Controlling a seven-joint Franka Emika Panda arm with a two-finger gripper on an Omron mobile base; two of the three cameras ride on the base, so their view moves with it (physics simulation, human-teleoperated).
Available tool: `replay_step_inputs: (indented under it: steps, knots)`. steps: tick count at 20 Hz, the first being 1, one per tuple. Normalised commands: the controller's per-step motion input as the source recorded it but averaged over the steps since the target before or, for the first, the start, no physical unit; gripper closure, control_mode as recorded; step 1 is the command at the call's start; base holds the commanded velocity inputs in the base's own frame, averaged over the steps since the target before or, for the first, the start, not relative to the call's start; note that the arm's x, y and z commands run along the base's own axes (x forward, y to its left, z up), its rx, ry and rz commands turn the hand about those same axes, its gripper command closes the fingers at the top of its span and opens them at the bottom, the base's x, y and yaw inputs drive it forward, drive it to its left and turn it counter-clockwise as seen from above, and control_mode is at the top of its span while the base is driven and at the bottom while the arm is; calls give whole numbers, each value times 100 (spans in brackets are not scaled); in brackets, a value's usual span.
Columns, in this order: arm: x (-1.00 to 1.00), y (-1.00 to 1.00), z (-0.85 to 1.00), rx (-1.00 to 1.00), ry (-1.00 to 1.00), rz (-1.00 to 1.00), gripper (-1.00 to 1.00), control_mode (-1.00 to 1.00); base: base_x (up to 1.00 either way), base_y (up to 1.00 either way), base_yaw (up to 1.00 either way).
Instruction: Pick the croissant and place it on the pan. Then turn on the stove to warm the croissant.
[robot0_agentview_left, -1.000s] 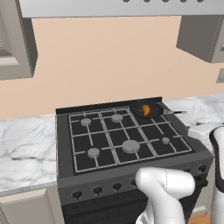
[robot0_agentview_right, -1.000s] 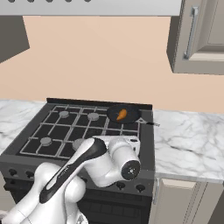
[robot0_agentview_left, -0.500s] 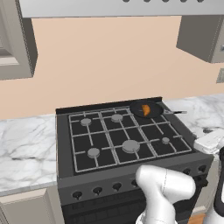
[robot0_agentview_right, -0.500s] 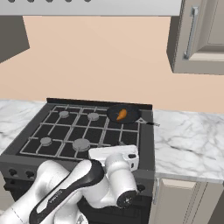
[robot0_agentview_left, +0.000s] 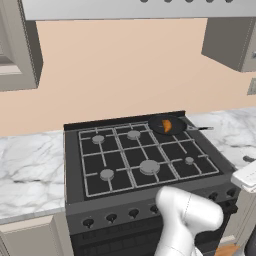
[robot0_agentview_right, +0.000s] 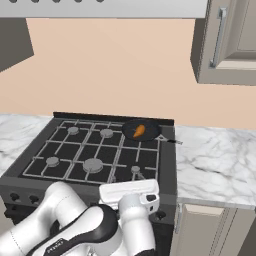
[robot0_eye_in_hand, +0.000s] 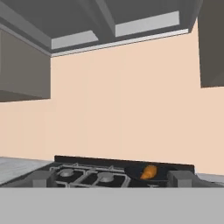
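One croissant (robot0_agentview_left: 166, 125) lies in the pan (robot0_agentview_left: 158, 122) at the stove's (robot0_agentview_left: 125, 197) back-right corner; gripper (robot0_eye_in_hand: 113, 178) spread wide.

One stove (robot0_agentview_left: 145, 165) with six burners (robot0_agentview_left: 149, 166) and six front knobs (robot0_agentview_left: 111, 218); one pan (robot0_agentview_left: 165, 125) at two o'clock, one croissant (robot0_agentview_left: 167, 125).

Matt black pan (robot0_agentview_left: 165, 125), dark metal stove (robot0_agentview_left: 140, 165), glossy marble counter (robot0_agentview_left: 30, 165).
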Motion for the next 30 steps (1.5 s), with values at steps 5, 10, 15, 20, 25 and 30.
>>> replay_step_inputs:
  steps: [5,10,15,20,25,30]
  knots:
    - [-24,-2,-24,-2,-1,-4,-100,-100,0,0,0]
    - [-18,0,-20,0,0,-5,-100,-100,0,0,0]
    - [-22,0,-15,0,0,-5,-100,-100,0,0,0]
    - [-21,0,-21,0,0,-3,-100,-100,0,0,0]
    - [-7,0,-34,0,0,-1,-100,-100,0,0,0]
    - [0,0,-27,0,0,0,-100,-100,0,0,0]
